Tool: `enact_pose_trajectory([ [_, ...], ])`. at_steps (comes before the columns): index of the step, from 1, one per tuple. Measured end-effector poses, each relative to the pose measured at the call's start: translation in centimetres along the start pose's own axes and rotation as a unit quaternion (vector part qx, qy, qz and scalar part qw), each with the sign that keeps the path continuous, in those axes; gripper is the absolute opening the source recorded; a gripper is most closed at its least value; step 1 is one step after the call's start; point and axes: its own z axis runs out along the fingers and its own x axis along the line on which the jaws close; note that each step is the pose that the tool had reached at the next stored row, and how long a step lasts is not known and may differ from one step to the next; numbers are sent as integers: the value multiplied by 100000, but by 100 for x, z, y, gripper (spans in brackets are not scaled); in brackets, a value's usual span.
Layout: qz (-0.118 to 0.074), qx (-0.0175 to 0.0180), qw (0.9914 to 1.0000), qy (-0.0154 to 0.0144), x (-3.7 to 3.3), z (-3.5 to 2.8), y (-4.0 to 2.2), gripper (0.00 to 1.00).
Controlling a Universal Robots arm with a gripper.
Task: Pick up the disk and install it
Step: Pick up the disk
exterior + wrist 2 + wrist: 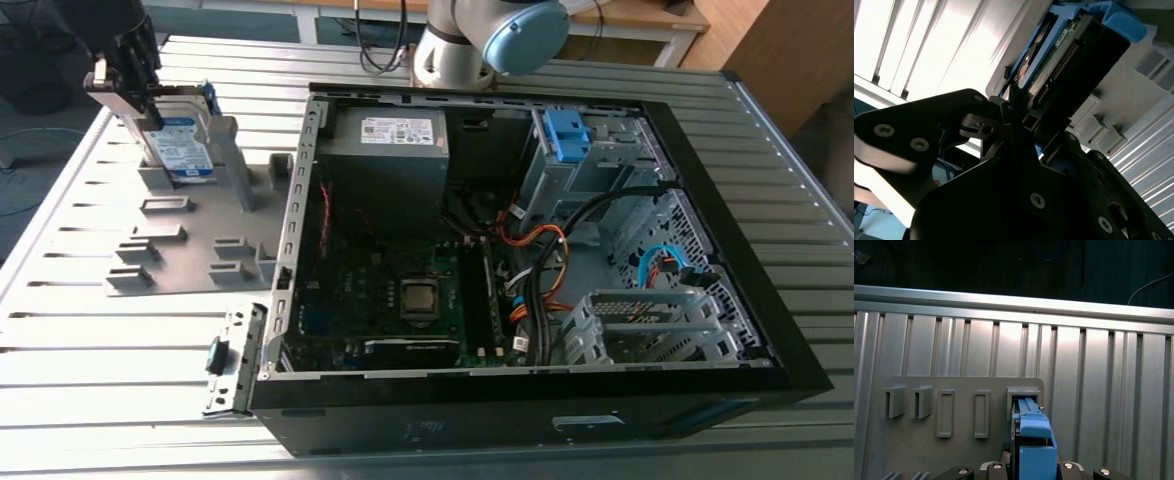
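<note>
1. Up at ten o'clock in the exterior view, the gripper (140, 100) is right down on the disk (180, 150), and the dark wrist rises above it toward eleven o'clock.
2. The disk stands on edge, label facing the camera, its blue bracket running up the side, and its lower end sits in a slot of the grey holder plate (174, 250).
3. Grip check: the gripper has narrowed onto the disk, one dark finger on each flat face, so the disk is clamped between them. In the second wrist view the disk (1054, 55) runs out from between the fingers, with a row of connector pins showing and the blue bracket at its far end.
4. The first wrist view looks straight down the blue bracket (1034, 440), which sits at one raised socket of the holder plate (964, 440), with four more sockets in a row beside it.
5. The holder plate lies flat on the ribbed metal counter (107, 340), just beside the open computer case (787, 340) at its nine o'clock side.
6. Inside the case, the grey power supply (387, 150) sits at twelve o'clock and the motherboard (400, 290) below it at six.
7. The metal drive cage (607, 165) with its small blue latch (566, 135) is at one o'clock, well apart from the disk.
8. The arm's base (487, 40) stands behind the case at twelve o'clock.
</note>
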Motion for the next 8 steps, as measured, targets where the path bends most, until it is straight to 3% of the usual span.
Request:
enact_pose_trajectory([
  [8,0,9,100000,-6,-1,-31,1,37],
])
